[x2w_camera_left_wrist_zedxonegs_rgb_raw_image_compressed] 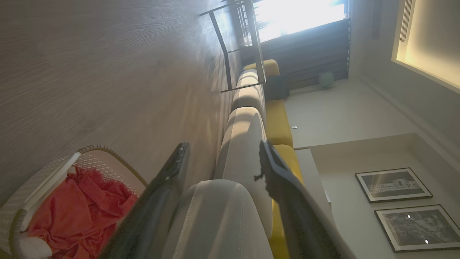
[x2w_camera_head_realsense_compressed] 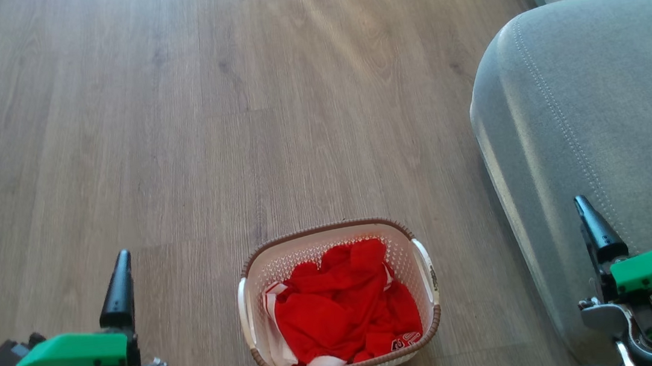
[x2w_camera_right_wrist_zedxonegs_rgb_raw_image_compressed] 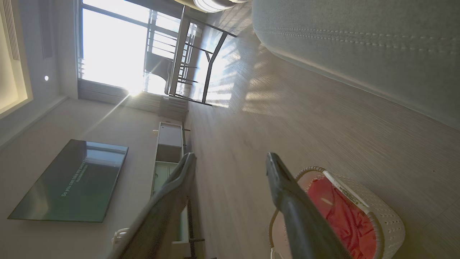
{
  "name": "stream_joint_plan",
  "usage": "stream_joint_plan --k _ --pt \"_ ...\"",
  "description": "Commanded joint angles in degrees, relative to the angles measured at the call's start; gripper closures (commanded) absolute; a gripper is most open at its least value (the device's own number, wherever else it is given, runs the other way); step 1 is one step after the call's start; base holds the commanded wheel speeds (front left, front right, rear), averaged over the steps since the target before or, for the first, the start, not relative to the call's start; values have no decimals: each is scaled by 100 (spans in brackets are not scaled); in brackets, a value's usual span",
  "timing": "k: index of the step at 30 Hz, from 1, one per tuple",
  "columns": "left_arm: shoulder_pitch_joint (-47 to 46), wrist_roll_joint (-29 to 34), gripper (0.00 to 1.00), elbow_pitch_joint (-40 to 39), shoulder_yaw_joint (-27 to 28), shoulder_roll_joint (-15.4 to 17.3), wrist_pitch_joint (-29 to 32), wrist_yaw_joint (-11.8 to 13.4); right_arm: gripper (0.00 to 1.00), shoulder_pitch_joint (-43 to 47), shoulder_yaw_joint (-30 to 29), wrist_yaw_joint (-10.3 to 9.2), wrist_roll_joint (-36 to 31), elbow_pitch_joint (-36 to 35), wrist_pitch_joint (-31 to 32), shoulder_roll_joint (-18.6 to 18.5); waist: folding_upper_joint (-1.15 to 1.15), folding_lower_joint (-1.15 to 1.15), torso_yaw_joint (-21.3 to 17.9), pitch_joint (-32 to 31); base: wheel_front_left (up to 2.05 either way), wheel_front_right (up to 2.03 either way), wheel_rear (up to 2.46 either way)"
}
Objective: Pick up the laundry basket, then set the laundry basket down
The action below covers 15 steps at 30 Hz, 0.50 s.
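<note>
Left gripper hangs at the lower left of the head view, its two fingers spread apart with nothing between them. Between the two arms, the laundry basket stands on the wooden floor, holding crumpled red clothing. Farther right, against a grey sofa, the right gripper is likewise spread and empty.
</note>
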Motion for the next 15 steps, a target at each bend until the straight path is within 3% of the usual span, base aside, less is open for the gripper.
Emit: stream_joint_plan --k 1,15 --pt "-378 235 0 -272 52 79 -91 -13 0 -315 9 -2 -269 -267 -72 -87 0 0 1 3 0 0 0" --pt "-495 1877 0 -500 -117 226 -310 104 0 -493 194 -3 -1893 -498 -291 -184 0 0 0 26 0 0 0"
